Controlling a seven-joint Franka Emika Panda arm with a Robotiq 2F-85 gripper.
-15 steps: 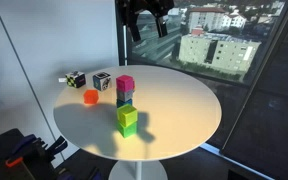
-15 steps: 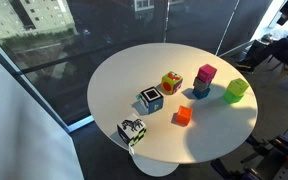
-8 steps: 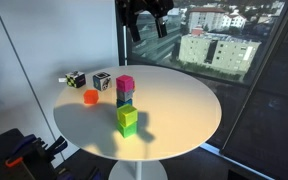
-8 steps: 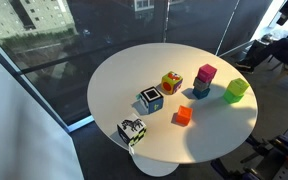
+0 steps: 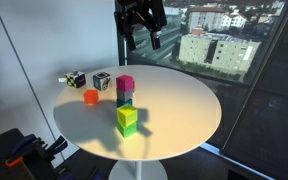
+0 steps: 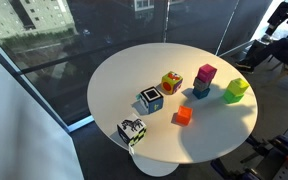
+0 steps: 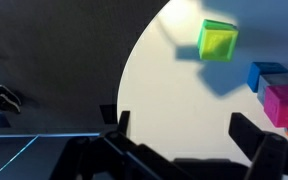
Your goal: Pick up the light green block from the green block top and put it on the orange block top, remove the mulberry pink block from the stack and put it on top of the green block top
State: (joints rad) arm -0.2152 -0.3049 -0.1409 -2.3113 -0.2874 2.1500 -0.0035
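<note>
1. The tool hangs high over the near side of the round white worktop. Its fingers are spread wide apart and hold nothing.
2. The light green block sits on top of the green block. In an exterior view, these two are close to the near edge of the worktop.
3. The mulberry pink block is the top of the stack, just behind the two green ones. A grey cube is right under it.
4. The orange block lies flat on the worktop, left of the stack and apart from it.
5. A black-and-white cube stands farther back on the left, with a twin cube left of it.
6. A multicoloured cube stands on the worktop just beside the stack.
7. In the wrist view, only bare worktop shows between the tool's fingers. The light green block is farther off.
</note>
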